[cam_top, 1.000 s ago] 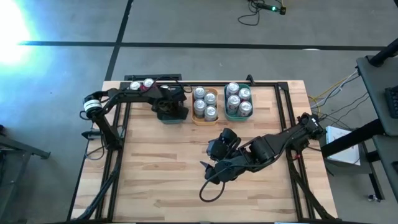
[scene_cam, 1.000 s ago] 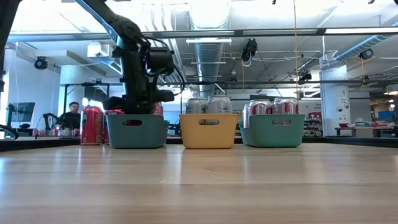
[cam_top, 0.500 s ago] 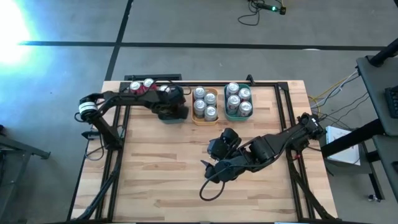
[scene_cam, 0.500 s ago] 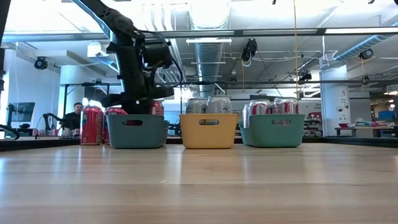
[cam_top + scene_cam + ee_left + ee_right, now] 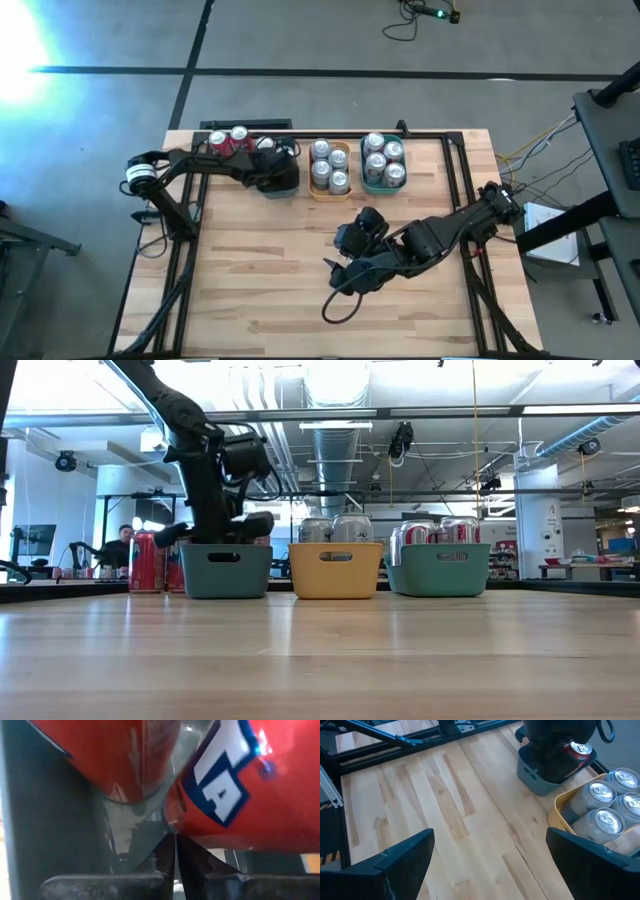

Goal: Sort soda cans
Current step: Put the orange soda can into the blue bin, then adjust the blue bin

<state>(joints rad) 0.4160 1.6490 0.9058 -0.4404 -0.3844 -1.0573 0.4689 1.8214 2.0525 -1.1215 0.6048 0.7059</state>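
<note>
My left gripper (image 5: 175,845) is shut and reaches down into the left teal tray (image 5: 282,184), low between two red soda cans (image 5: 280,785) that fill its wrist view. One red can with a silver top (image 5: 580,748) shows in that tray under the arm. Two more red cans (image 5: 228,139) stand upright on the table at the far left. Several silver cans (image 5: 328,165) stand in the orange tray (image 5: 342,190), and several more (image 5: 383,160) in the right teal tray (image 5: 366,183). My right gripper (image 5: 490,865) is open above the bare mid-table. My left gripper has its shut fingertips (image 5: 172,837) right at the lower edge of a red can (image 5: 200,832) inside the tray, coming from above. Whether they touch the can, I cannot tell.
The three trays stand in a row along the table's far side (image 5: 335,568). The right arm (image 5: 430,240) lies across the middle right. Bare wood (image 5: 250,280) stretches over the near half. A black frame (image 5: 300,132) runs along the far edge.
My left arm has shifted a little toward the table's left edge over the left teal tray and has tipped, its fingers staying down in the tray. A silver can top at the tray's far end has come into sight from under the wrist.
</note>
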